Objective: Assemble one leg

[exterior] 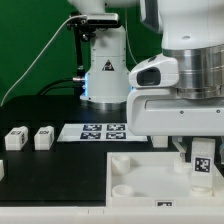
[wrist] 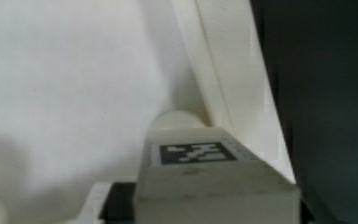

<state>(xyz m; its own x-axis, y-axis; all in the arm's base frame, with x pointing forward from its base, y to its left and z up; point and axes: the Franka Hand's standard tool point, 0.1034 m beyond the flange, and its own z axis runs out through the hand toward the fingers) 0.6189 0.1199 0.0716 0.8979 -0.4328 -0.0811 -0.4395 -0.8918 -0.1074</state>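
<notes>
My gripper point(exterior: 200, 156) is shut on a leg point(exterior: 202, 166), a small white block with a black-and-white marker. It holds the leg upright at the corner of the large white panel point(exterior: 140, 178) on the exterior view's right. In the wrist view the leg point(wrist: 201, 160) fills the space between the jaws of the gripper point(wrist: 202, 208), with a dark finger point(wrist: 133, 200) at its side. The panel's raised rim point(wrist: 229, 70) runs just past it. Whether the leg touches the panel is hidden. Two more legs point(exterior: 15, 137) point(exterior: 43, 137) lie on the black table at the exterior view's left.
The marker board point(exterior: 100, 131) lies behind the panel. Another white piece point(exterior: 2, 172) sits at the exterior view's left edge. The arm's base point(exterior: 105, 70) stands at the back, with a cable beside it.
</notes>
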